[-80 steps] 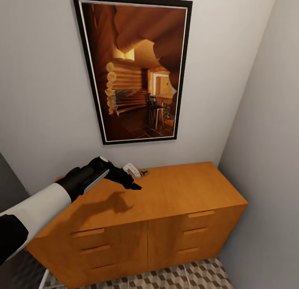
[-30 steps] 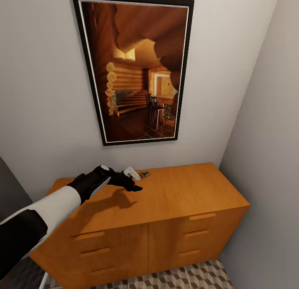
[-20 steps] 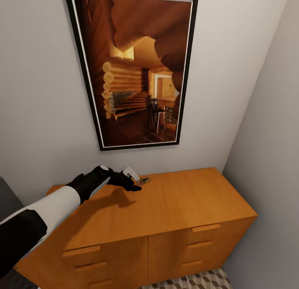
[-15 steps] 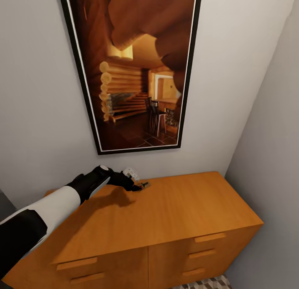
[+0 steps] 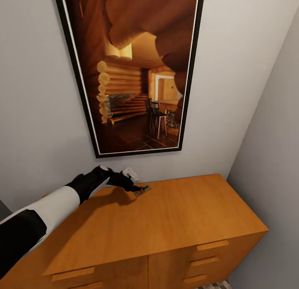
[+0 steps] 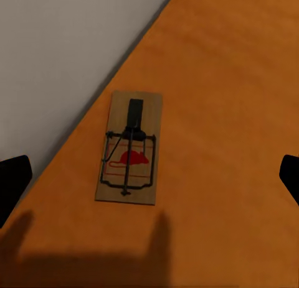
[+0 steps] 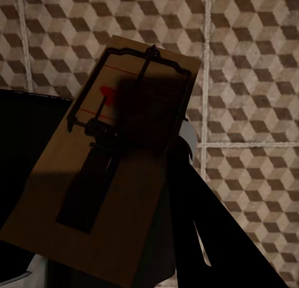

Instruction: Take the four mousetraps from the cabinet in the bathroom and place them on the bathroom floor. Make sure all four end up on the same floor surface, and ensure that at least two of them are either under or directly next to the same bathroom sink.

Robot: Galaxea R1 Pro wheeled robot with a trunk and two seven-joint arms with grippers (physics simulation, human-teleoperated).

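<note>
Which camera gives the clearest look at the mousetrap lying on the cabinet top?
The left wrist view: the mousetrap lies flat on the cabinet near the wall, spring and red mark plain. The head view shows it small, beside the left gripper. The right wrist view shows a different trap.

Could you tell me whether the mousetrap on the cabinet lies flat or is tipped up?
Flat: the mousetrap rests board-down on the cabinet top near the wall, spring parts facing up, between the left gripper fingertips.
</note>
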